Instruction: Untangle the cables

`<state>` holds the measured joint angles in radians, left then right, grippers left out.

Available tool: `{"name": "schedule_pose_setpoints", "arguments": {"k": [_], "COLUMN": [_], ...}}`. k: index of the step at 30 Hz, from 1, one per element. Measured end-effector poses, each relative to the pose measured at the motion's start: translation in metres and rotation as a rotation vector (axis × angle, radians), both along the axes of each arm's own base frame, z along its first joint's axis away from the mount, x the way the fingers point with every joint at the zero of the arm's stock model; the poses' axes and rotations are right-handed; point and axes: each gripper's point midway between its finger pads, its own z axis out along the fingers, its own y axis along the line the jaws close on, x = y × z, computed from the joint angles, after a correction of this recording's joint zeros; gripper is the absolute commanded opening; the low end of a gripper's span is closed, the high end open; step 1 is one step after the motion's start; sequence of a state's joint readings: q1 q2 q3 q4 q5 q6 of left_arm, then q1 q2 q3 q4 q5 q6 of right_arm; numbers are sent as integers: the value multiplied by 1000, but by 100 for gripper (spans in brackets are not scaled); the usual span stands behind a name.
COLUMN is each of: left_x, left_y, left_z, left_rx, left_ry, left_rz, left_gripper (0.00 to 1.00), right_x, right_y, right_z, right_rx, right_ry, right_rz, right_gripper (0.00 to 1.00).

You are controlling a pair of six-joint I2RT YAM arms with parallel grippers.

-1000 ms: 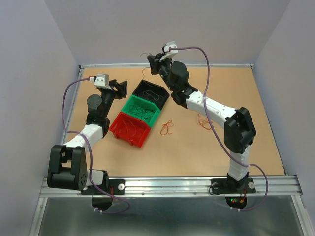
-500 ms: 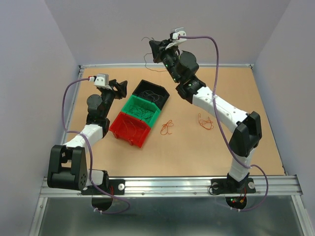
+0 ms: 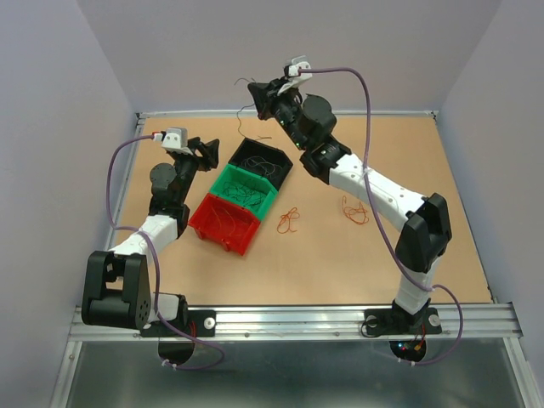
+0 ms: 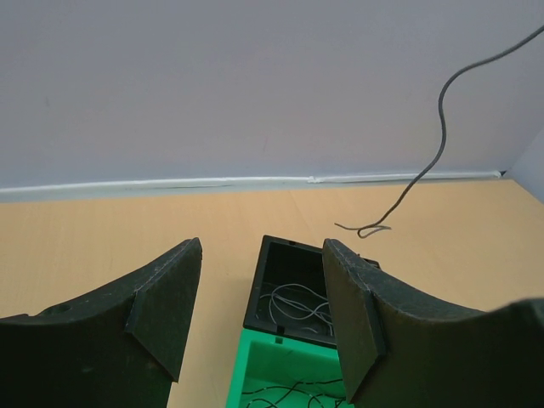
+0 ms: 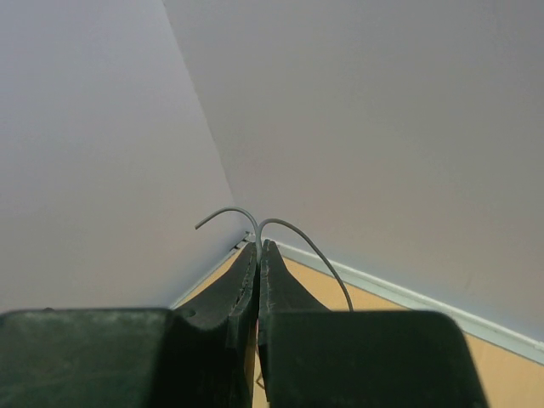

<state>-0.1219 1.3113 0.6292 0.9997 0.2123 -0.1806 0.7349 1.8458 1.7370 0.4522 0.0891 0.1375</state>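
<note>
Cable, thin black curly wire [image 4: 439, 127] — clamped between closed fingers of right gripper [image 5: 258, 246], dangling above tan worktop's [image 3: 442, 246] far edge. Left gripper [image 4: 259, 255] — jaws apart, empty, near black plastic bin [image 4: 257, 285].

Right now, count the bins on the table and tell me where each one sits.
3, touching in a diagonal row: the black bin farthest back, the green bin in the middle, the red bin nearest the front. None seems hidden.

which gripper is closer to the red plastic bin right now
Left. The left gripper hovers open back-left of the red plastic bin; the right gripper is raised high beyond the black bin, shut on a thin dark wire.
</note>
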Motion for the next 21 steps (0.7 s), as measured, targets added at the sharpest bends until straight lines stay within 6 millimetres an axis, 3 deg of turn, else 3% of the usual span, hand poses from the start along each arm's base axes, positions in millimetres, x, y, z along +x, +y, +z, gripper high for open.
{"name": "schedule_pose_setpoints", "arguments": {"k": [12,21], "left_x": [-2,-2], "left_y": [1,1], "left_z": [5,6], "left_rx": [-2,-2], "left_ry": [-15,-16], "left_rz": [4,4], "left_gripper": [70,70], "right_x": [2,6], "right_y": [6,11], "right_z": [-54,-78], "right_rx": [-54,-69], "right_ry": [79,101], "right_rz": [8,8], "right_gripper": [1,1]}}
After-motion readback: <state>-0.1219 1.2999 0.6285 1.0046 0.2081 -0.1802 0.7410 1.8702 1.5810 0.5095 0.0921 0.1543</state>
